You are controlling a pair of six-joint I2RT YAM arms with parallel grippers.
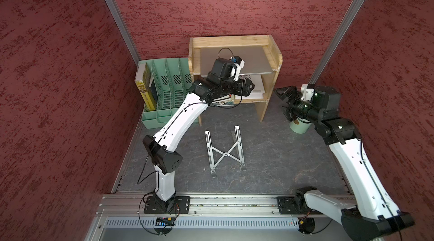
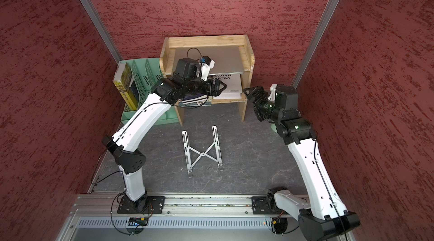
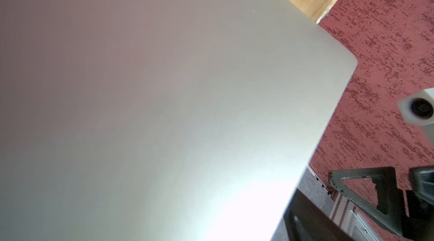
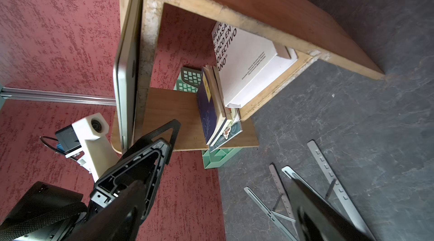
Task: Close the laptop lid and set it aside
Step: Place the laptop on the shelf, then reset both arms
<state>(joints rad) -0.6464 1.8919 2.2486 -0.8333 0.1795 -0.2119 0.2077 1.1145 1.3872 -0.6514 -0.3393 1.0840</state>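
Left gripper [image 1: 251,86] first: the fingers are spread and there's nothing between them. It's parked in front of the wooden shelf [image 1: 273,47], level with the middle opening and pointing across toward my right side. The laptop [image 1: 253,60] sits one level up, flat on the shelf's top board with its lid [image 3: 164,99] down. So it's above and behind that gripper, not in it. My left wrist camera hangs right over the lid, and bare silver fills nearly that whole view. No logo shows in the part I can see.

Right gripper [image 1: 283,102] is wide open too, and empty. It's off the shelf's right side, high above the table, aimed back at the shelf and lower than the laptop. In the right wrist view the laptop [image 4: 126,75] shows edge-on, closed up tight against the top board, with my left gripper [image 4: 162,139] close to its near end. I can't tell if a fingertip touches the wood.

Under the laptop, the middle board holds a white booklet [image 1: 256,85] and some books [image 4: 211,106]. The folding stand [image 1: 225,154] lies out on the dark table [image 1: 281,157], well apart from both grippers. A green file rack [image 1: 169,82] stands just left of the shelf.
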